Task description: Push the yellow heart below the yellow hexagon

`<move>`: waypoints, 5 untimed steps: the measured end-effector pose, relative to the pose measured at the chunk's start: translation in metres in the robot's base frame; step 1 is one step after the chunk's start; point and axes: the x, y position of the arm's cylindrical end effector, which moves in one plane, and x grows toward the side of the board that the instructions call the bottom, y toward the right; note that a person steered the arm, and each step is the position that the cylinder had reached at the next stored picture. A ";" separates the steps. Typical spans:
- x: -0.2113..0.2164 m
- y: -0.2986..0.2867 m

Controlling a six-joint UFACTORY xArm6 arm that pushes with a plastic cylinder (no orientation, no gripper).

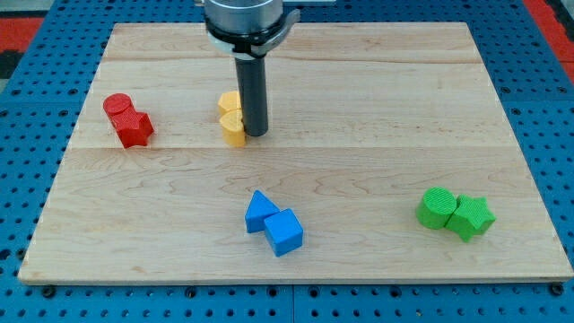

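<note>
Here, a pale wooden board (359, 170) with plank seams lies on a blue pegboard (547, 135); no readable writing. My tip (255, 135), a dark rod that grasps nothing, is pressed to the right side of the yellow heart (233, 130), which touches the yellow hexagon (230, 102) directly above. Red, blue and green block pairs sit well apart

Heart (234, 132) just below hexagon (230, 102), touching?

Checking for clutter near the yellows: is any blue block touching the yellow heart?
No: the blue blocks lie apart, toward the view's bottom, while the yellow heart touches only the yellow hexagon, with my tip beside it.
</note>
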 end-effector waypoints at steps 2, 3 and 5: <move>0.025 -0.013; 0.031 -0.041; 0.032 -0.050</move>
